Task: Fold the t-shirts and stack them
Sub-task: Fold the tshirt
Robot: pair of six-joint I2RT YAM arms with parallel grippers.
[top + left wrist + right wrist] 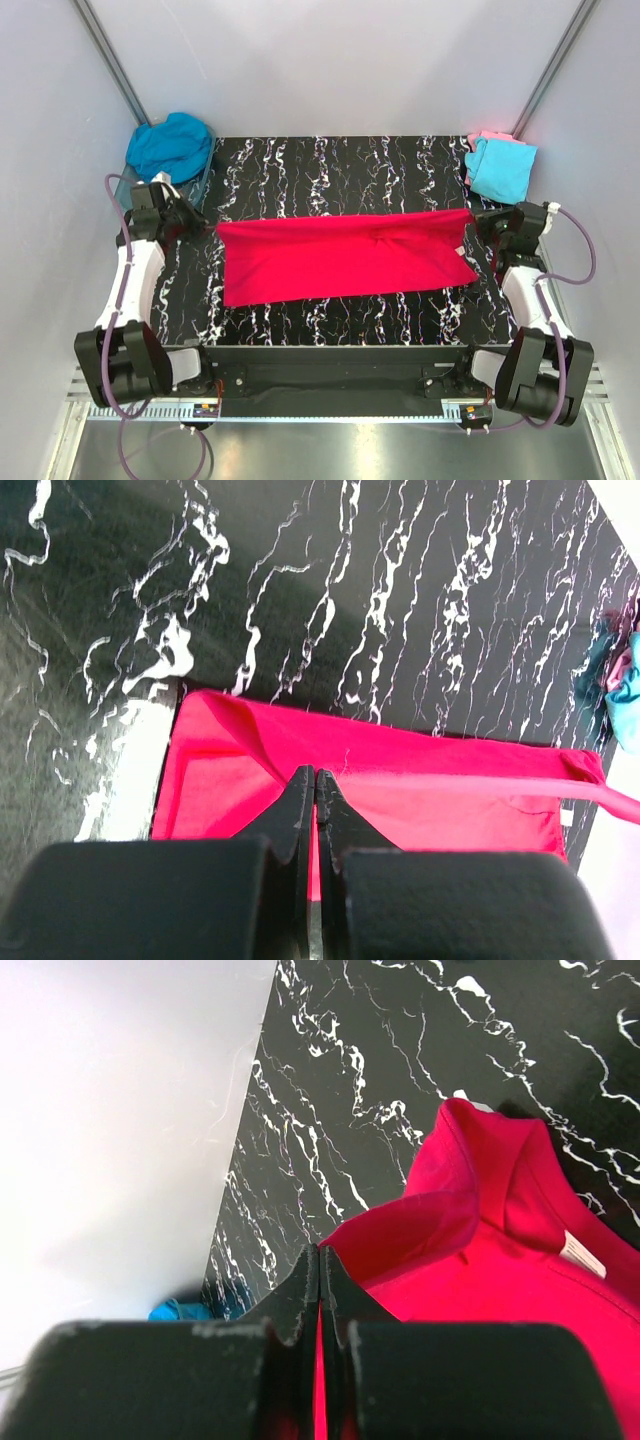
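Clearance and obstructions, black white-veined marble-pattern tabletop (pixel 330 165)
Open passage: bare band across the upper centre of the top view, narrower bare strip along the lower edge. Obstructions: bright pink-red cloth t-shirt (pixel 345 258) stretched across mid-frame, left gripper (pixel 207 229) and right gripper (pixel 478 226) clamped at its ends; teal-blue shirt heap (pixel 170 145) in clear bluish plastic tub (pixel 204 175), upper left; light cyan folded shirt (pixel 500 170) over pale pink shirt (pixel 487 136), upper right.

The left arm (pixel 135 270) reaches forward from its base, with the wrist turned inward. The left gripper (pixel 195 226) points to the right. Its jaws are fully closed and clamp one end of the pink-red t-shirt (pixel 345 255). The right arm (pixel 525 290) takes the mirrored pose. The right gripper (pixel 482 226) points to the left, and its jaws are fully closed on the opposite end.
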